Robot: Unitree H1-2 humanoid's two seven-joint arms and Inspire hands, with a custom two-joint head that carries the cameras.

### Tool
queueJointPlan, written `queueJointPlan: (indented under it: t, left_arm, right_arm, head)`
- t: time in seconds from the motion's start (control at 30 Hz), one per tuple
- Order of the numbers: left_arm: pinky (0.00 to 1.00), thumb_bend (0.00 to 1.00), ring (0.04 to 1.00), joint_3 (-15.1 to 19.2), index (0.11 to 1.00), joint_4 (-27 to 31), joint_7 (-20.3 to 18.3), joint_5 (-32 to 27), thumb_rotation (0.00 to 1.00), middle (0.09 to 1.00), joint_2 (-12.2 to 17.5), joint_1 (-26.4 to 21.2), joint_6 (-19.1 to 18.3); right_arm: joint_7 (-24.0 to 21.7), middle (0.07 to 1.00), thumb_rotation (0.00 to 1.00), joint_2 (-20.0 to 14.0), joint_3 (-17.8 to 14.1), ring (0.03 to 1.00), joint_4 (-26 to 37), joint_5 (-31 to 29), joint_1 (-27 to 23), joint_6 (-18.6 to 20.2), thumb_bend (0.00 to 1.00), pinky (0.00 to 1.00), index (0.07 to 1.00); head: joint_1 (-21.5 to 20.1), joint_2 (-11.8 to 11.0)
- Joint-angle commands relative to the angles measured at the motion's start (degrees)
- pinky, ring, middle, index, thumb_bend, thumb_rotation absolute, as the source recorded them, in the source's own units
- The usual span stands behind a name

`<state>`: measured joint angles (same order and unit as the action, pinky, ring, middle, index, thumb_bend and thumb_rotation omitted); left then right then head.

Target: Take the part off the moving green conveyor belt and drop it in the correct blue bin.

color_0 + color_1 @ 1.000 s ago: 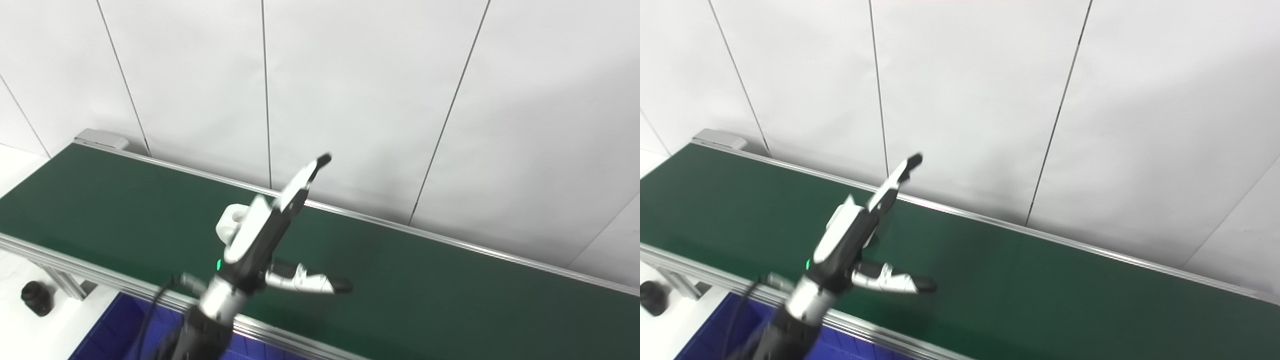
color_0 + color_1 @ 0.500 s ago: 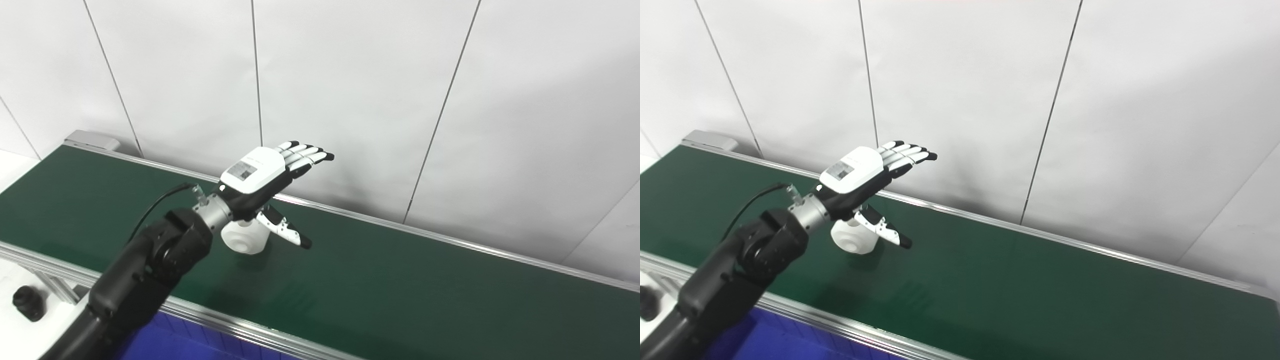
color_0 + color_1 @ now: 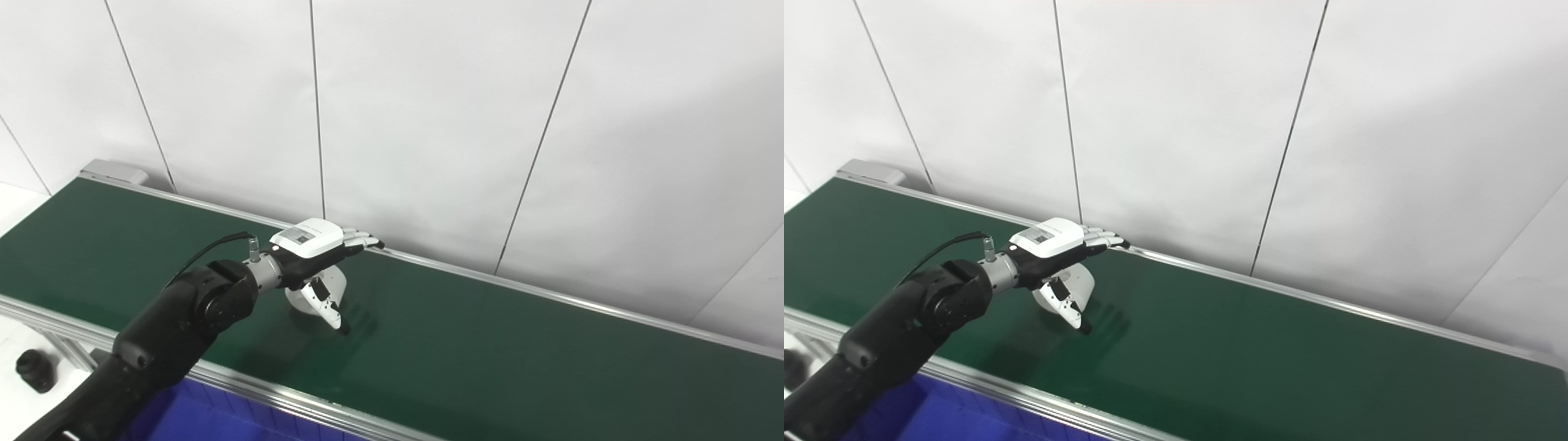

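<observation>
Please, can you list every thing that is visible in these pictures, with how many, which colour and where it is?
conveyor belt: one, dark green with silver rails, running across the picture from upper left to lower right
white part: one, white, on the belt under the left hand
blue bin: one seen, blue, below the near rail at bottom left
black knob: one, black, on the white surface at far left
wall panels: white, behind the belt
left hand: one, white and black, open, palm down over the part
</observation>
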<state>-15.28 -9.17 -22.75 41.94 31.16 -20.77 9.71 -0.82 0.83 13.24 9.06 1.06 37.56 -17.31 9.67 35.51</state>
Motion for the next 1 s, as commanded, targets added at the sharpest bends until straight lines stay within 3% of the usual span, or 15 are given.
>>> queueJointPlan:
  t: [0.0,0.13,0.23,0.47,0.63,0.8,0.87,0.97]
  left_arm:
    - [0.94,1.0,0.954,0.0,0.953,0.35,-0.59,0.58,0.46,0.958,2.18,-3.36,-1.03]
    - [0.94,1.0,0.959,-1.37,0.956,-1.25,-2.46,0.48,0.44,0.96,1.83,-4.19,-2.29]
    - [0.91,1.0,0.947,-2.33,0.952,-2.35,-0.95,2.39,0.45,0.955,1.58,-4.28,-2.41]
    - [0.95,0.99,0.968,-3.63,0.929,-4.76,13.55,12.63,0.33,0.974,-0.29,-3.25,-3.18]
    - [0.97,0.95,0.985,-4.63,0.929,-7.38,20.78,16.72,0.28,0.981,-1.24,-4.02,-3.91]
    - [0.89,0.96,0.91,-6.52,0.821,-9.53,25.69,21.09,0.17,0.893,-1.68,-4.93,-5.09]
    - [0.79,0.91,0.799,-6.96,0.71,-10.35,27.03,21.6,0.05,0.775,-2.12,-5.23,-5.59]
    - [0.67,0.87,0.678,-6.72,0.628,-11.77,27.39,19.12,0.01,0.665,-2.88,-5.63,-4.35]
  right_arm:
    - [-0.57,1.0,1.0,0.3,0.37,1.0,2.32,-0.53,0.98,-0.16,0.97,1.0,1.0]
    - [-0.36,1.0,1.0,0.26,0.5,1.0,2.71,0.2,1.21,0.35,0.97,1.0,1.0]
    - [-0.23,1.0,1.0,0.4,0.5,1.0,2.86,0.15,1.28,0.49,0.98,1.0,1.0]
    - [-0.25,1.0,1.0,0.52,0.69,1.0,3.51,0.01,1.82,0.98,0.98,1.0,1.0]
    - [-0.29,1.0,1.0,0.67,0.94,1.0,3.66,-0.08,2.04,1.15,0.99,1.0,1.0]
    - [-0.31,1.0,1.0,0.75,1.22,1.0,3.75,-0.14,2.26,0.69,0.98,1.0,1.0]
    - [-0.43,1.0,1.0,0.69,1.36,1.0,3.88,-0.31,2.32,0.75,0.98,1.0,1.0]
    - [-0.43,1.0,1.0,0.68,1.48,1.0,4.1,-0.42,2.35,0.94,0.98,1.0,1.0]
  head:
    - [0.04,0.04]
    - [-0.09,0.22]
    - [-0.09,0.22]
    - [-0.46,0.26]
    - [-0.64,0.34]
    - [-0.8,0.53]
    - [-0.85,0.61]
    - [-0.96,0.78]
